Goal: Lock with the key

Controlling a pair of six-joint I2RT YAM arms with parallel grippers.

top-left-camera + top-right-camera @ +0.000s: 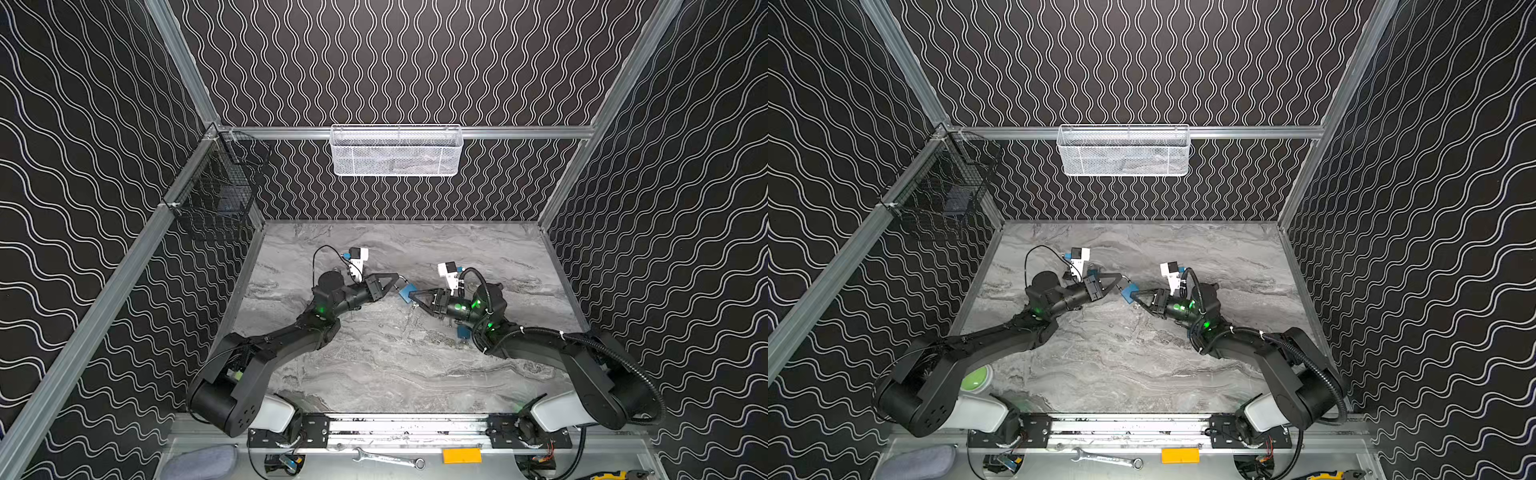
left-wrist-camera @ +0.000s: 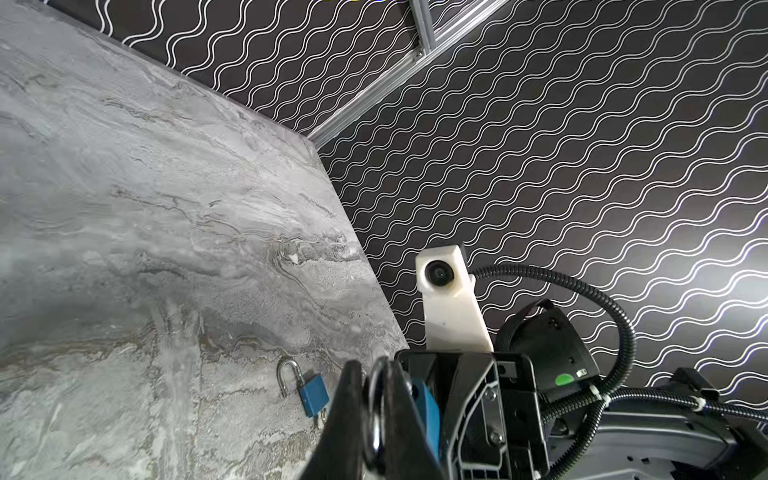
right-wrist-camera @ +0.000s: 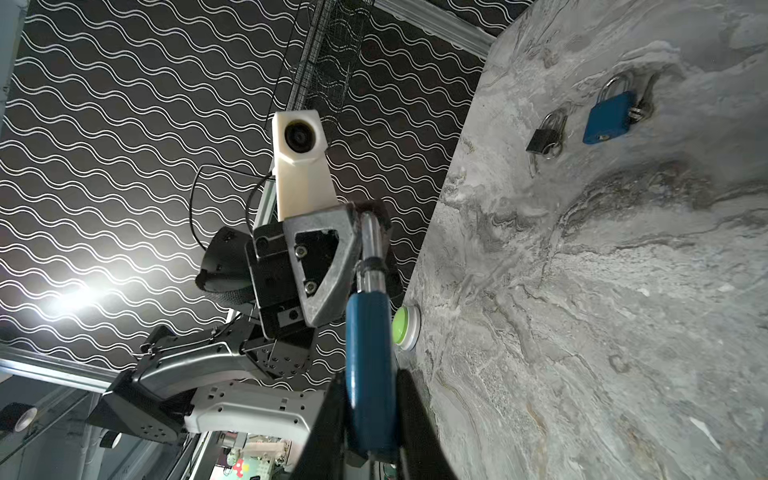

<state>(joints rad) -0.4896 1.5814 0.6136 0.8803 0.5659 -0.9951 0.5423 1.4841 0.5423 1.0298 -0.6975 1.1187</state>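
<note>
A blue padlock (image 1: 407,292) (image 1: 1128,292) is held above the marble table (image 1: 374,365) between both grippers. My left gripper (image 1: 397,277) (image 2: 372,374) is shut on its steel shackle (image 2: 375,411) (image 3: 371,245). My right gripper (image 1: 412,296) (image 3: 370,374) is shut on the blue body (image 3: 369,374) (image 2: 430,409), one finger on each flat side. A small metal piece (image 1: 415,306), seemingly the key, hangs under the body; in both wrist views it is hidden. Whether the shackle is pushed home cannot be told.
A second blue padlock (image 2: 313,392) (image 1: 462,332) with its shackle raised lies on the table by the right arm. A small black padlock (image 3: 544,139) and another blue padlock (image 3: 609,118) lie farther off. A green button (image 1: 976,378) sits near the left arm's base. A white basket (image 1: 397,151) hangs on the back wall.
</note>
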